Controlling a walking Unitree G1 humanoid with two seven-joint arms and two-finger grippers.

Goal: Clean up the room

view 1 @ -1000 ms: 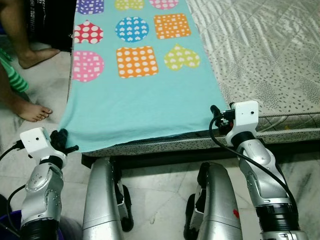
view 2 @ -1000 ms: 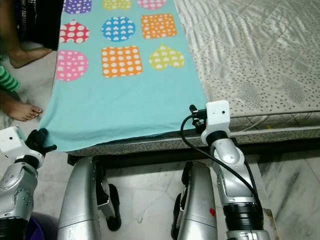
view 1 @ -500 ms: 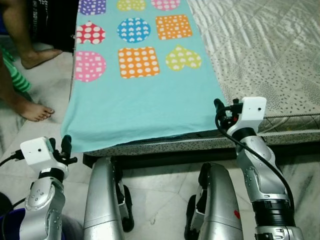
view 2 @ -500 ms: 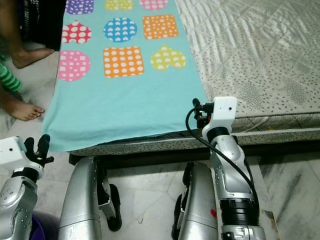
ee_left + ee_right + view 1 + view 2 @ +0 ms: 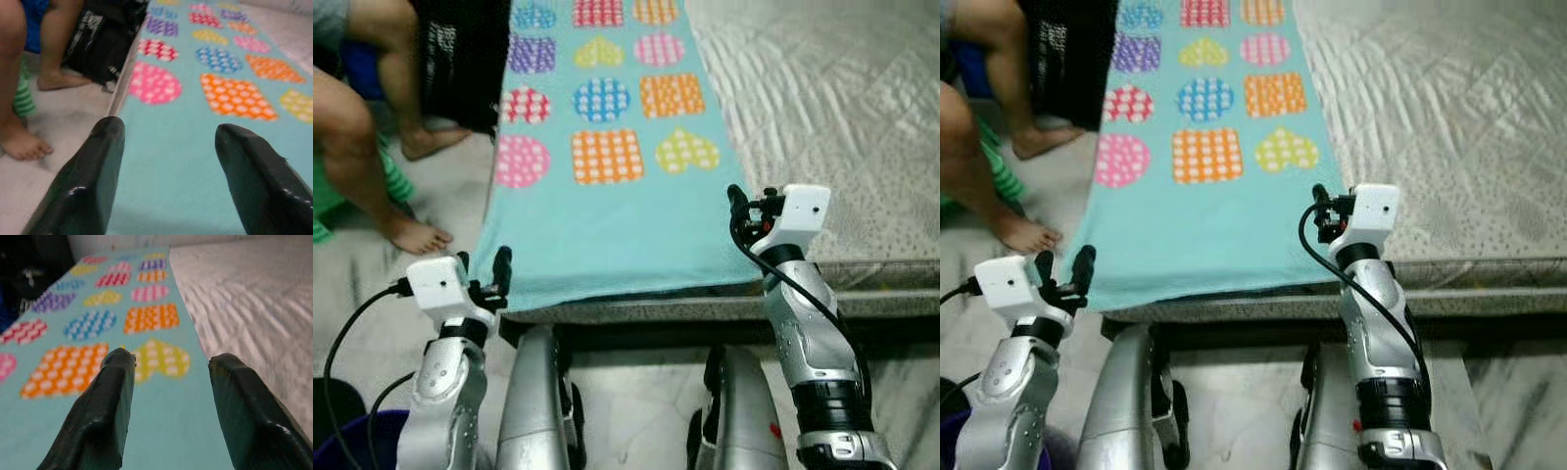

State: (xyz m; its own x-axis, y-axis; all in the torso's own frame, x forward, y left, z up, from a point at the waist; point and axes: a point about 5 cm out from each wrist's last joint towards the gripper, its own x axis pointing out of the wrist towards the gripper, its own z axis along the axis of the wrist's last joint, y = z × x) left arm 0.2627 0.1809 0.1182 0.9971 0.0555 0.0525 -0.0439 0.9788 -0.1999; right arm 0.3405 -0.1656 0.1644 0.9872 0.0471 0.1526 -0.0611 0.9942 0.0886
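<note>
A turquoise blanket (image 5: pixel 607 225) printed with dotted hearts, circles and squares lies flat along the bed's left side, its near edge hanging over the mattress front. My left gripper (image 5: pixel 481 269) stands open just off the blanket's near left corner, fingers pointing forward. In the left wrist view nothing lies between the fingers (image 5: pixel 83 186), and the blanket (image 5: pixel 195 161) is beyond them. My right gripper (image 5: pixel 739 208) is open at the near right corner, over the blanket's edge (image 5: pixel 166 396), holding nothing.
The grey quilted mattress (image 5: pixel 832 127) takes up the right side. A person's bare legs and foot (image 5: pixel 416 235) stand on the floor to the left, beside a black cloth (image 5: pixel 460 59). A blue bucket (image 5: pixel 342 450) sits at my lower left. The dark bed frame (image 5: pixel 656 335) is against my legs.
The camera has swung left, so the whole scene sits further right. My left gripper left the blanket's near left corner, opened and rose. The right gripper rose over the near right corner.
</note>
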